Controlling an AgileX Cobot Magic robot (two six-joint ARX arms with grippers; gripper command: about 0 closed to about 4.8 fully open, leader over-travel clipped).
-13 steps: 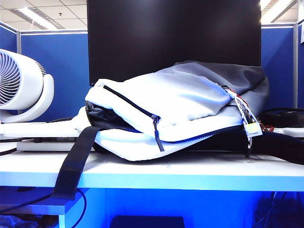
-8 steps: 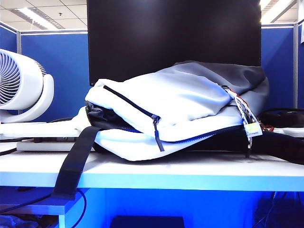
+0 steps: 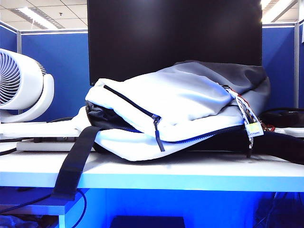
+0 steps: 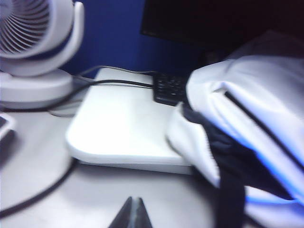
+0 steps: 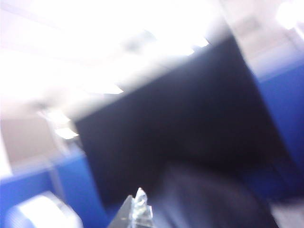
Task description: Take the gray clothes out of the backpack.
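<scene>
Large white-and-gray fabric backpack (image 3: 180,111) lies on its side on the white tabletop (image 3: 190,173). Dark gray bundled clothes (image 3: 102,115) show inside its unzipped mouth. Left gripper (image 4: 132,209), fingers pressed together and empty, sits low, backpack ahead of it. Right gripper (image 5: 138,202), likewise closed, tilts upward toward a black panel (image 5: 190,123); view blurred.

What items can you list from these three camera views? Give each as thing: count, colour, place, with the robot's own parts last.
backpack: one, white front with gray rear, lying on the table
gray clothes: one dark bundle, showing in the backpack's open zipper
black strap: one, hanging over the table edge
cord with tag: one, white patterned, backpack's right end
fan: one, white, far left
monitor: one, black, behind the backpack
keyboard: one, black, beside the backpack
left end effector: shut, empty, short of the backpack
right end effector: shut, empty, raised towards the monitor
</scene>
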